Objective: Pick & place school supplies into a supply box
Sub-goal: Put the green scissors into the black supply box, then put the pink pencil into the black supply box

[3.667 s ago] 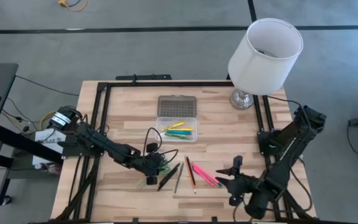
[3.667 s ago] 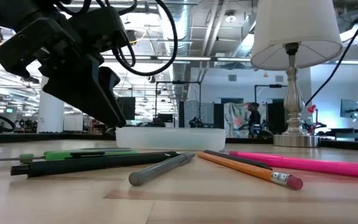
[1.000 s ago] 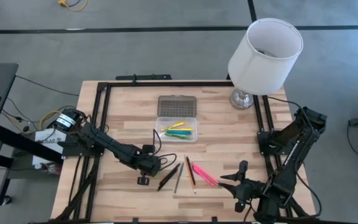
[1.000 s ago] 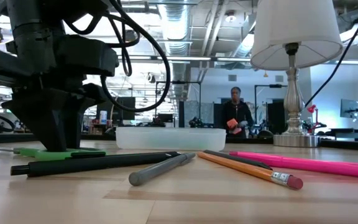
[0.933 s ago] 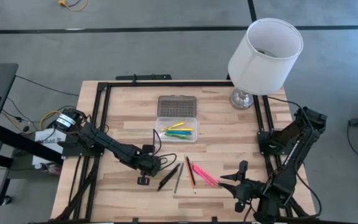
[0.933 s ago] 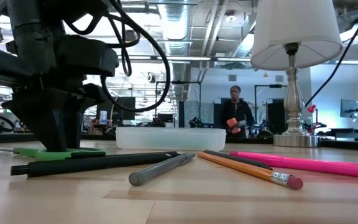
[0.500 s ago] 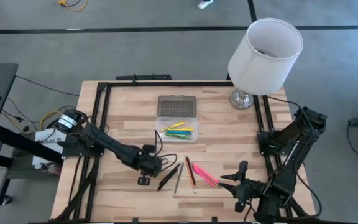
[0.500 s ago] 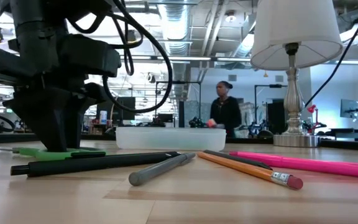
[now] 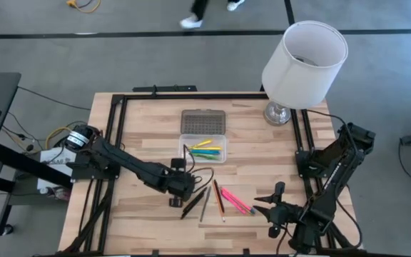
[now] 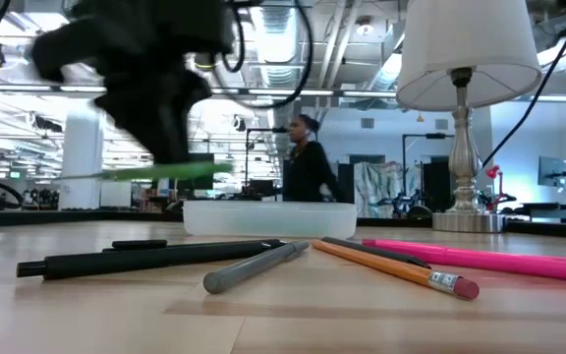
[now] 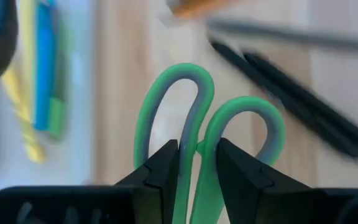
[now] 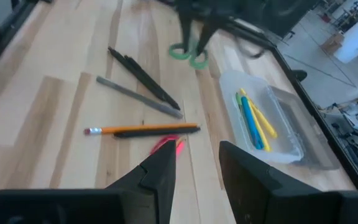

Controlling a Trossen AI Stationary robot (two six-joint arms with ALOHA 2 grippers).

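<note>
Your left gripper (image 9: 185, 187), just left of centre in the high view, is clamped on the green-handled scissors (image 11: 207, 134) and carries them off the table (image 9: 148, 214), their two handle loops poking out past the fingers (image 11: 160, 171) in the left wrist view. The supply box (image 9: 203, 148) sits open just above centre with yellow, blue and green pens inside, its grey lid (image 9: 203, 121) folded back behind it. Your right gripper (image 9: 270, 211) waits at lower right with its fingers spread, beside the pink highlighters (image 9: 235, 201), the orange pencil (image 9: 219, 200), the grey pen (image 9: 205, 203) and the black pens (image 9: 194, 202).
</note>
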